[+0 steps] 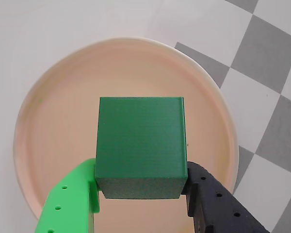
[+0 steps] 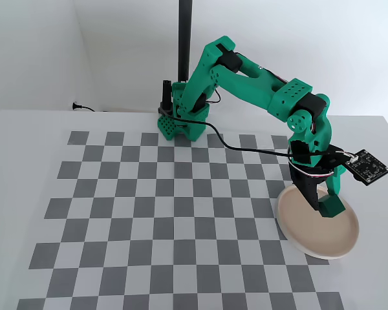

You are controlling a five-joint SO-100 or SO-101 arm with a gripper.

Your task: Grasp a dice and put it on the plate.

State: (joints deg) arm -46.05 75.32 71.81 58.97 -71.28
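Where your wrist view begins, at its bottom edge, you see the gripper pinching the dice: a bright green finger presses the cube's lower left side and a black finger presses its lower right side. You see the dice as a plain dark green cube with no pips showing, its broad face turned to the camera and a darker face below it. Behind the cube lies the plate, round and pale beige-pink with a lighter rim; the dice sits over its middle, and from this view you cannot tell whether the cube touches the plate's surface. Past the plate's right rim you see the grey and white checkerboard, and past its upper left rim plain white table.

In your fixed view, nearest the camera is the checkerboard spread over the table. At its right edge lies the plate, partly off the squares. The gripper points down into the plate with the dice at its tip, low over the plate's inner part. Farther back the green arm rises and bends toward its base at the board's far edge, beside a black pole standing against the white wall
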